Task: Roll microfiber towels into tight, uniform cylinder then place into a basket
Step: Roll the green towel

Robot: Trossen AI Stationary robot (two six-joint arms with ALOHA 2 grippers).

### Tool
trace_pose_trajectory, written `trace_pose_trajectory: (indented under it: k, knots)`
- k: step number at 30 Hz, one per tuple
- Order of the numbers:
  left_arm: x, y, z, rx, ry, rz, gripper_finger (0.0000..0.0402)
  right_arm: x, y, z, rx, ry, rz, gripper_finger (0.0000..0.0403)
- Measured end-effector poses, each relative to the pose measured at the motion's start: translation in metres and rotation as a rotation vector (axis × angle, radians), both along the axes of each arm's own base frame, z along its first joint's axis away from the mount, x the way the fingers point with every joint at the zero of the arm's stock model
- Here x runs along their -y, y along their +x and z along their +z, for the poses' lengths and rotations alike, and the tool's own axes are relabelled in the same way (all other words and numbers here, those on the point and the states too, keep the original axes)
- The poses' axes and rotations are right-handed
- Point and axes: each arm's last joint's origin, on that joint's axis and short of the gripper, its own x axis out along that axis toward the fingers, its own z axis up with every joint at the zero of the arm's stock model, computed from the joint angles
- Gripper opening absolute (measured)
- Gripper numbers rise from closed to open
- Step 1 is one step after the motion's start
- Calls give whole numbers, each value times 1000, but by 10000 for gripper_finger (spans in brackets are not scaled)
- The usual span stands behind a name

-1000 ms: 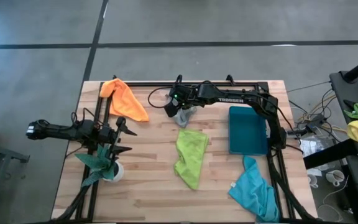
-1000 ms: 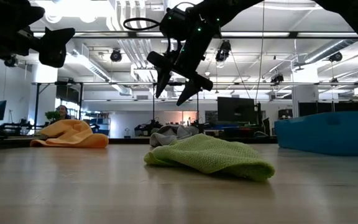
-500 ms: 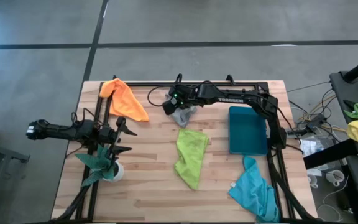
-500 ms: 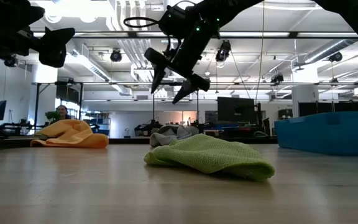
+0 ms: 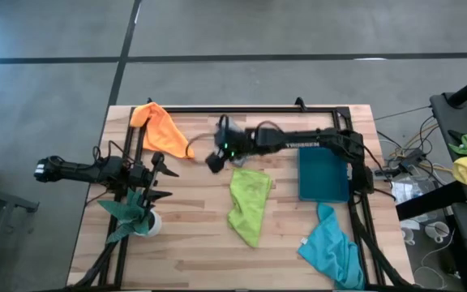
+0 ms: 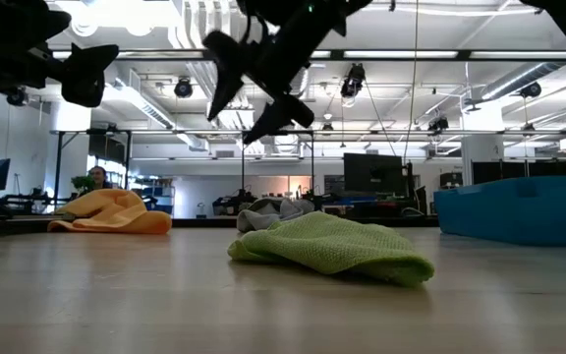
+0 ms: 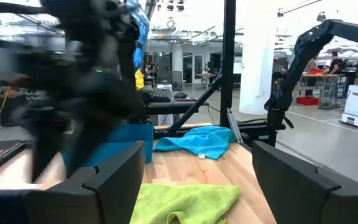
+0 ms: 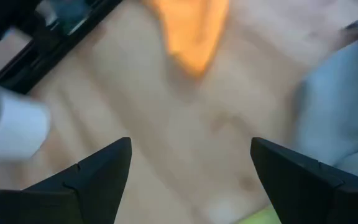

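Right claw [image 5: 214, 160] now swung over toward the orange towel [image 5: 162, 130], away from its spot above the grey towel [image 6: 273, 210] a second ago; fingers spread wide, holding nothing, up above the table [image 5: 193, 243]. Left claw [image 5: 159, 179] same as before, open and empty, waiting near the table's left edge over the plant in the white pot [image 5: 139, 214]. No towel moved: green towel [image 5: 247, 203] flat in the middle, blue-green towel [image 5: 331, 251] at the near right corner, orange one at the far left corner. Basket [image 5: 323, 170] on the right side with nothing seen inside. From above, grey towel hidden under the right arm; from table height, plainly seen just behind the green towel [image 6: 334, 248]. From the left wrist, blue-green towel [image 7: 197, 139] past the green one [image 7: 185, 202]. From the right wrist, blurry orange towel [image 8: 194, 31] and grey cloth [image 8: 337, 118] beyond the open fingers.
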Motion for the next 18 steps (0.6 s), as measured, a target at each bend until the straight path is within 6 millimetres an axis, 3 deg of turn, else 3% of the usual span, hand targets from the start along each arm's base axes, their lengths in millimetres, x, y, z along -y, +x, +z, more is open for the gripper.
trace_pose_trajectory:
  k: [4, 7, 12, 16, 18]
  knots:
    - [0, 0, 1, 11, -22, -7, 278, -27, 6, -15, -44, -34, 64, 325]
    - [0, -1, 6, 10, -248, -42, 278, -31, 6, -24, -69, 11, -34, 325]
    - [0, -1, 10, -19, -584, -94, 278, -35, -9, -45, -285, 159, -93, 325]
    - [0, -3, 19, 22, -766, -154, 278, -69, -14, -46, -342, 204, 15, 325]
    - [-1, -4, 21, 46, -764, -162, 278, -90, -14, -46, -337, 215, 89, 325]
